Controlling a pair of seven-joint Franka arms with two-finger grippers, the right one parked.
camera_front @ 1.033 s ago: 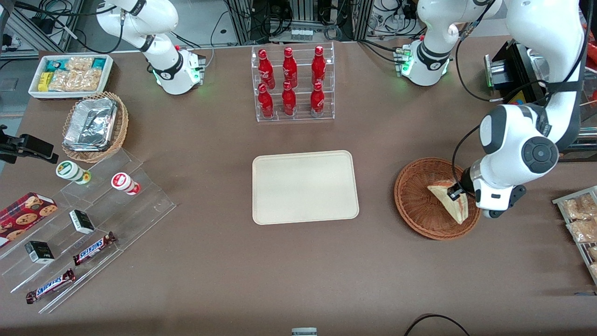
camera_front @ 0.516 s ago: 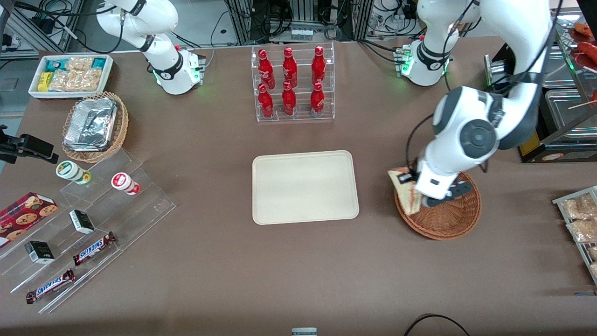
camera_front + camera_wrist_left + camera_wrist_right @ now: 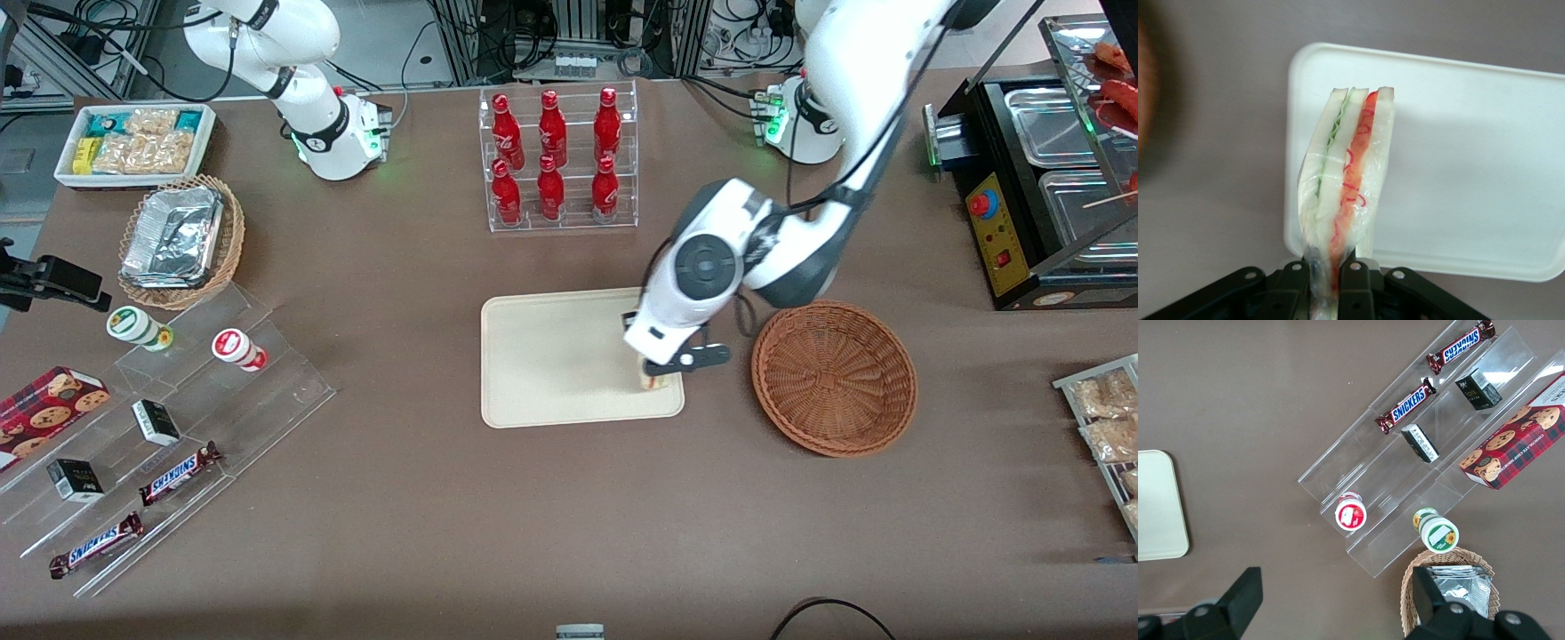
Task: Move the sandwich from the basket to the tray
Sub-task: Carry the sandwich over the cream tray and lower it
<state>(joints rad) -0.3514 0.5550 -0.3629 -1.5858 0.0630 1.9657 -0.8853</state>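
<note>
Now the tray [image 3: 551, 356] lies directly under the end effector [image 3: 1333, 273], which is clamped on the sandwich [image 3: 1348, 167] (hanging long axis downward over the tray's basket-side edge); the basket [image 3: 834, 378] sits emptied beside it.

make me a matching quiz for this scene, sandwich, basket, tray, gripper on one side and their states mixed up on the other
Things:
1. sandwich
2. basket
3. tray
4. gripper

States:
A. woven, nothing in it
B. shut, above the tray's edge nearest the basket
C. flat, cream, nothing resting on it
D. pinched by one end, hanging over the tray

Pairs: 1-D, 2-A, 3-C, 4-B
</note>
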